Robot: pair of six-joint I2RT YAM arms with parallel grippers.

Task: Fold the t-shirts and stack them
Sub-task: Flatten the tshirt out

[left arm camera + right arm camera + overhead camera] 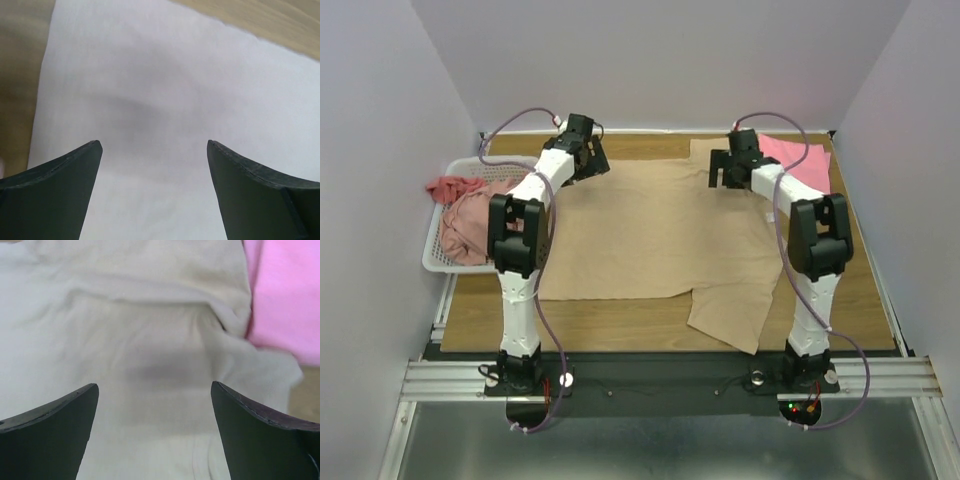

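Tan t-shirt [650, 230] lies flat beneath left gripper [155, 145] and right gripper [155, 385], both spread and empty

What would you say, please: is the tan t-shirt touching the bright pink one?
Touching. The right wrist view shows the tan t-shirt bunched right against the pink t-shirt, with no gap visible along that edge.

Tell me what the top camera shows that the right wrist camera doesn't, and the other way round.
Only the top camera: the white basket holding reddish shirts at the left. Only the right wrist camera: fine creases in the cloth below the open right hand. Both: the tan shirt with the pink shirt beside it.
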